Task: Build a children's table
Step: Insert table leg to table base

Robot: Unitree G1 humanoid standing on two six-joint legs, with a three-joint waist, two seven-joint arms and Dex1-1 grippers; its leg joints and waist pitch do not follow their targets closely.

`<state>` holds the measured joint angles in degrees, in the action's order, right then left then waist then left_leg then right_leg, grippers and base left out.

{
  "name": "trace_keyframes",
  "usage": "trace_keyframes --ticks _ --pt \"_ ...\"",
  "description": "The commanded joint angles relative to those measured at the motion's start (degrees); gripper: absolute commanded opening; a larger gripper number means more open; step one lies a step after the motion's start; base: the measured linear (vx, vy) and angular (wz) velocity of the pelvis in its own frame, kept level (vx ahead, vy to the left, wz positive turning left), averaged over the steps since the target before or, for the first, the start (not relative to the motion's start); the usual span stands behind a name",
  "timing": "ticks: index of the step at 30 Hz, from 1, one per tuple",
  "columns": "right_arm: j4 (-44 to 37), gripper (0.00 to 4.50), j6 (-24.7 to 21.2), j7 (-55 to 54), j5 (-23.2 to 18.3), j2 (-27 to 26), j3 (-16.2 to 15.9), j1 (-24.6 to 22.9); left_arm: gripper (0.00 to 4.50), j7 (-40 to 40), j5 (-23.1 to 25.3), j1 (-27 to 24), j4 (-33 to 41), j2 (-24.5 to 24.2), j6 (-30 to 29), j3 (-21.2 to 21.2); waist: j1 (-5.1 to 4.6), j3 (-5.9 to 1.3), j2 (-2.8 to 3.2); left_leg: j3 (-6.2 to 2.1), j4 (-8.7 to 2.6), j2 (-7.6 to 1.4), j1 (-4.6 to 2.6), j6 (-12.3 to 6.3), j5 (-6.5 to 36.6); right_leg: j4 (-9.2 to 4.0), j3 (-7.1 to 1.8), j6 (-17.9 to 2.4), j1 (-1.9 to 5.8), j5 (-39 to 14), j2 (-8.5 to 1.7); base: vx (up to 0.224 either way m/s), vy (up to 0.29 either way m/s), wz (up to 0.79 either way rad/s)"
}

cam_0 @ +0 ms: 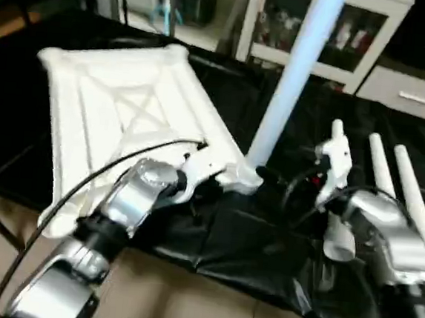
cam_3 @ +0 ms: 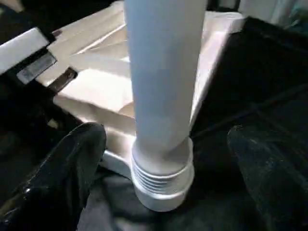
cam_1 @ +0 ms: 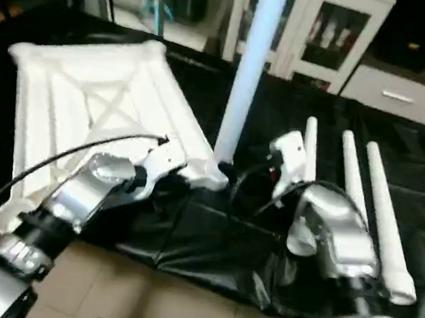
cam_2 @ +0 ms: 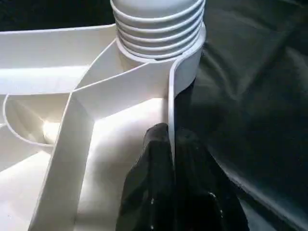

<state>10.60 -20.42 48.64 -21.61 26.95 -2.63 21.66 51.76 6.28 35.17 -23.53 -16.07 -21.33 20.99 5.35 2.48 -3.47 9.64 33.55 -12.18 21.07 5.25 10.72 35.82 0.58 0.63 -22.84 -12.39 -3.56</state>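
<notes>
The children's table top (cam_0: 121, 99) lies upside down on the black cloth, its X-ribbed underside facing up. One white leg (cam_0: 295, 69) stands upright in the near right corner socket, and its threaded base (cam_3: 161, 178) is seated there. My left gripper (cam_2: 171, 139) is shut on the top's rim wall (cam_2: 180, 77) just beside that socket. My right gripper (cam_3: 168, 144) is open. Its black fingers (cam_3: 72, 163) stand wide apart on either side of the leg's lower part and do not touch it.
Three loose white legs (cam_1: 382, 218) lie side by side on the cloth to the right, behind my right forearm (cam_0: 391, 242). The work table's front edge (cam_0: 210, 267) runs below my arms, with tiled floor beyond. White cabinets (cam_0: 357, 38) stand at the back.
</notes>
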Motion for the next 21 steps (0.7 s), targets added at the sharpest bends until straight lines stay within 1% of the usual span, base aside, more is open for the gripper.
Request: trace_keyframes --ticks 1,2,3,4,5,6,7,8,9,15,20,21 --pt "-2.2 4.42 -2.6 4.5 -1.5 2.3 -1.0 -1.0 0.00 4.9 -2.0 -1.5 3.2 -0.7 1.5 2.2 0.17 -3.44 0.28 0.42 -3.26 -0.76 -0.86 -3.41 3.8 -2.98 -1.27 -14.9 3.53 9.1 -2.80 0.000 0.000 0.00" --pt "-2.6 4.42 -2.9 5.5 -1.8 2.7 -1.2 -1.3 0.00 6.5 -2.0 -2.0 4.0 -1.6 1.8 2.8 0.09 -3.34 0.30 0.52 -3.25 -0.83 -0.85 -3.49 4.6 -3.07 -1.30 -14.9 3.29 8.4 -2.83 0.000 0.000 0.00" --pt "-3.0 4.42 -3.7 6.8 -2.4 3.1 -1.4 -1.5 0.00 8.3 -1.8 -2.6 5.0 -2.9 1.8 3.6 0.10 -3.38 0.32 0.53 -3.26 -0.77 -0.88 -3.31 5.1 -3.10 -1.26 -14.9 3.22 7.4 -2.87 0.000 0.000 0.00" --pt "-3.1 4.42 -3.8 6.9 -2.5 3.2 -1.4 -1.5 0.00 8.6 -1.8 -2.6 5.1 -3.1 1.8 3.7 0.00 -3.35 0.37 0.47 -3.35 -0.82 -0.80 -3.00 5.5 -3.12 -1.21 -14.8 3.17 6.3 -2.90 0.000 0.000 0.00" --pt "-3.1 4.42 -3.4 8.1 -2.3 3.6 -1.9 -1.6 0.00 10.3 -2.0 -3.2 6.1 -3.9 1.9 4.3 0.00 -3.30 0.29 0.53 -3.34 -0.80 -0.89 -2.92 5.8 -3.23 -1.18 -14.6 3.02 5.6 -2.89 0.000 0.000 0.00" --pt "-2.8 4.42 -3.0 9.1 -1.8 4.0 -2.3 -1.6 0.00 11.9 -2.3 -3.8 7.2 -4.7 2.0 4.7 -0.01 -3.34 0.35 0.48 -3.34 -0.88 -0.86 -2.57 5.8 -3.13 -1.21 -14.7 3.08 5.0 -3.02 0.000 0.000 0.00" --pt "-2.8 4.42 -3.0 9.1 -1.8 4.0 -2.3 -1.6 0.00 11.9 -2.3 -3.8 7.2 -4.7 2.0 4.7 -0.05 -3.34 0.36 0.49 -3.36 -0.90 -0.85 -2.49 5.6 -3.11 -1.20 -14.7 3.07 5.2 -2.98 0.000 0.000 0.00" --pt "-2.4 4.42 -2.9 10.3 -1.4 4.3 -2.8 -1.3 0.00 13.6 -2.6 -4.4 8.5 -5.8 2.2 5.4 -0.02 -3.36 0.29 0.62 -3.26 -0.85 -1.03 -2.50 5.4 -3.12 -1.20 -14.8 2.87 5.6 -2.85 0.000 0.000 0.00" --pt "-2.2 4.42 -2.7 11.0 -1.3 4.6 -3.2 -1.2 0.00 14.3 -2.8 -4.7 9.1 -6.3 2.4 5.7 0.00 -3.34 0.28 0.66 -3.28 -0.84 -1.02 -2.71 5.5 -3.10 -1.19 -14.8 2.89 5.4 -2.88 0.000 0.000 0.00" --pt "-0.5 4.42 -0.5 15.0 1.0 5.5 -5.7 -0.2 0.00 16.1 -2.5 -4.7 10.0 -7.7 3.2 6.1 0.03 -3.41 0.24 0.62 -3.20 -0.77 -0.85 -2.63 5.3 -3.01 -1.11 -14.5 2.96 4.8 -2.97 0.000 0.000 0.00" --pt "0.0 4.42 0.7 17.7 0.9 5.6 -6.3 0.4 0.00 16.4 -2.2 -4.5 9.8 -8.2 3.5 6.4 0.02 -3.55 0.19 0.60 -3.02 -0.71 -0.75 -3.16 4.3 -2.80 -1.12 -14.8 3.10 6.3 -2.96 0.000 0.000 0.00" --pt "0.2 4.17 1.1 18.3 0.9 5.6 -6.5 0.5 0.00 16.5 -2.2 -4.5 9.7 -8.3 3.6 6.5 -0.03 -3.49 0.23 0.58 -3.05 -0.73 -0.75 -3.28 4.3 -2.81 -1.10 -14.9 3.04 6.3 -2.94 0.000 0.000 0.00"
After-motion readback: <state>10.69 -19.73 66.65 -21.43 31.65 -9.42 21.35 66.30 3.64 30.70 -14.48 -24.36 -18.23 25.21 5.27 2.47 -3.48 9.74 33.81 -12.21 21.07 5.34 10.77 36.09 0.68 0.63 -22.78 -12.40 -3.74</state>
